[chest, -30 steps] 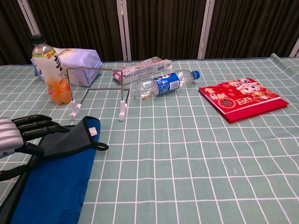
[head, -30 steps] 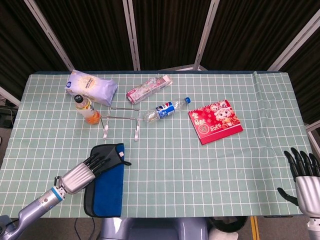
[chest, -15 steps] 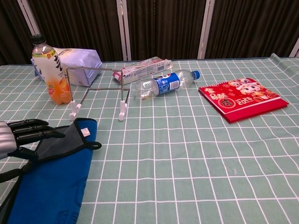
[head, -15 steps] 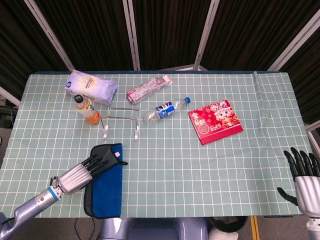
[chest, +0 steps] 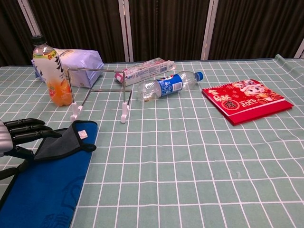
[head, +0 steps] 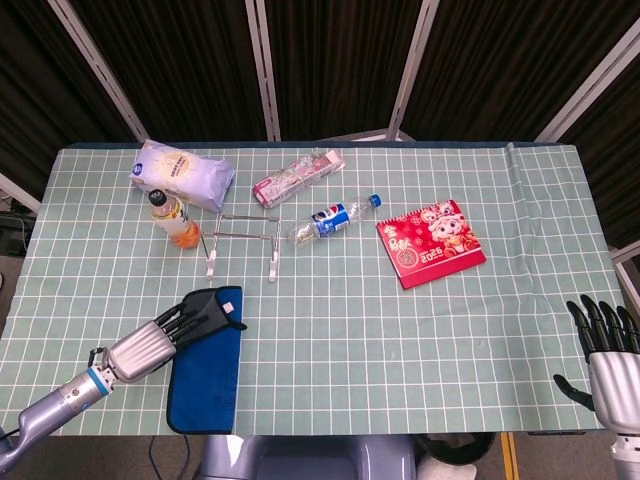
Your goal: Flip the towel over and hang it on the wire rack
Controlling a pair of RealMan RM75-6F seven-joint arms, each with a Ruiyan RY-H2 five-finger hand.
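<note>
A blue towel (head: 212,375) with a dark grey underside lies at the table's front left, and in the chest view the towel (chest: 45,190) fills the lower left corner. Its far corner is folded over, grey side up, with a white label showing. My left hand (head: 160,335) pinches that grey flap between thumb and fingers, and the chest view shows the left hand (chest: 19,137) at the left edge. The wire rack (head: 240,235) stands empty just beyond the towel, seen as the rack (chest: 123,114) on white feet. My right hand (head: 605,340) hangs open off the table's right front edge.
An orange drink bottle (head: 172,218) stands left of the rack, with a light purple bag (head: 183,173) behind it. A pink box (head: 298,177) and a lying Pepsi bottle (head: 333,218) sit right of the rack. A red booklet (head: 430,243) lies further right.
My left hand has drawn back to the left with the grey corner, so the folded flap is smaller and more blue shows. The right hand has not moved.
</note>
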